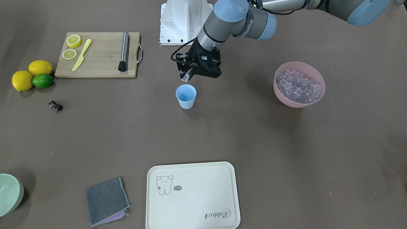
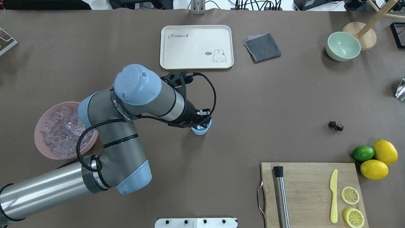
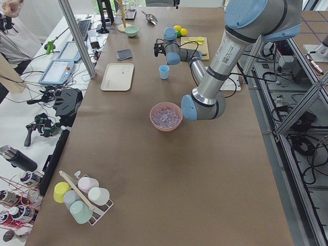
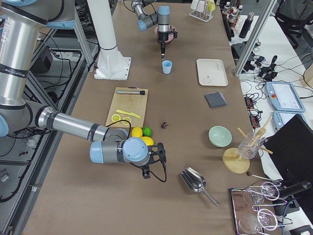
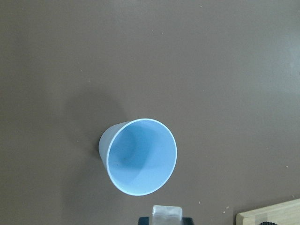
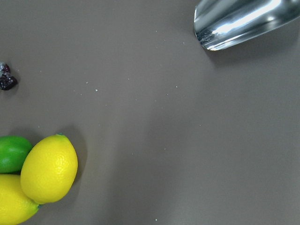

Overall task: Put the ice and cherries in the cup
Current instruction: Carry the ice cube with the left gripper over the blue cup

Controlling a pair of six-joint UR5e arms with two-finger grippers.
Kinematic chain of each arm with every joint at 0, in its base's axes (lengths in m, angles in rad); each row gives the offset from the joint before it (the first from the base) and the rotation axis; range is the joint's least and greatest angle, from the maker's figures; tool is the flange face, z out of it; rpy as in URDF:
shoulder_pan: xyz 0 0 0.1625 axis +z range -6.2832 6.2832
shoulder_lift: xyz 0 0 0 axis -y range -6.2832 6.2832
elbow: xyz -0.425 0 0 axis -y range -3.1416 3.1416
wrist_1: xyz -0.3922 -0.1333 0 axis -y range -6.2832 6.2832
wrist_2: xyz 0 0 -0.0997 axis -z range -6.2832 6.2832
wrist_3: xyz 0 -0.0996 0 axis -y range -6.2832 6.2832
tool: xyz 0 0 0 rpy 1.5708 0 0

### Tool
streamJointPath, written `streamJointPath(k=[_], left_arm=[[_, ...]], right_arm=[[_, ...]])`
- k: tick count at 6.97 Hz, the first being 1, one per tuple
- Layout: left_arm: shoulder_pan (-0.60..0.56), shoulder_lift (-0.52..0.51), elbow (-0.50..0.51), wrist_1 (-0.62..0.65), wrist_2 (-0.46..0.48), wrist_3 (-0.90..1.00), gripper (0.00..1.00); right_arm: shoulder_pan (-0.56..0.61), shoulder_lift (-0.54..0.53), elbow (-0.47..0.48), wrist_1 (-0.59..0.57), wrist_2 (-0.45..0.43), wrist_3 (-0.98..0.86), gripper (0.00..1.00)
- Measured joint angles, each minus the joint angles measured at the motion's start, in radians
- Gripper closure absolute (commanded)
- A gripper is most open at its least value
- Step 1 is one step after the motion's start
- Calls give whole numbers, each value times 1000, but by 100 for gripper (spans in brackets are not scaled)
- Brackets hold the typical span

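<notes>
The left gripper [image 1: 187,73] hangs just above the cup [image 1: 186,96], its two fingers closed on a single clear ice cube [image 1: 184,77]. Seen from across the table, the cube sits a little to the robot-base side of the cup's rim and is not touching it. In the left wrist view the cube [image 5: 167,211] is at the bottom edge of the picture, just outside the rim, with the cup [image 5: 140,157] below it, upright on the brown surface [image 1: 222,133] and open-mouthed, showing its plain blue inside.

The rest of the ice [image 1: 299,86] is heaped in the pink bowl [image 1: 297,104], well apart from the cup on the left arm's side. The cherries [image 1: 55,106] lie on the surface well away on the other side, near two lemons [image 1: 40,67] and a lime [image 1: 42,80].

The right gripper [image 4: 146,171] appears only in the side view, low over the surface by the lemons. It is open. Its wrist camera shows the cherries [image 6: 7,79] at the picture's left edge.
</notes>
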State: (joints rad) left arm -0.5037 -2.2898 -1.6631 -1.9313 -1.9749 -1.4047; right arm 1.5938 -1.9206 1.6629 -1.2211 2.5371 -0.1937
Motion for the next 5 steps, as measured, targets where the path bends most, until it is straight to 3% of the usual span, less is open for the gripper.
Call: streamJointPath(k=[1, 2, 3, 5], left_arm=[[1, -16, 25, -2, 27, 2, 100], [1, -22, 35, -3, 40, 8, 92], [-1, -23, 39, -2, 46, 25, 60], [-16, -19, 39, 0, 47, 57, 15]], right_arm=[[0, 0, 0, 0, 0, 0, 0], [-1, 4, 5, 0, 1, 1, 0], [-2, 14, 17, -1, 2, 3, 0], [-19, 31, 51, -4, 3, 9, 0]])
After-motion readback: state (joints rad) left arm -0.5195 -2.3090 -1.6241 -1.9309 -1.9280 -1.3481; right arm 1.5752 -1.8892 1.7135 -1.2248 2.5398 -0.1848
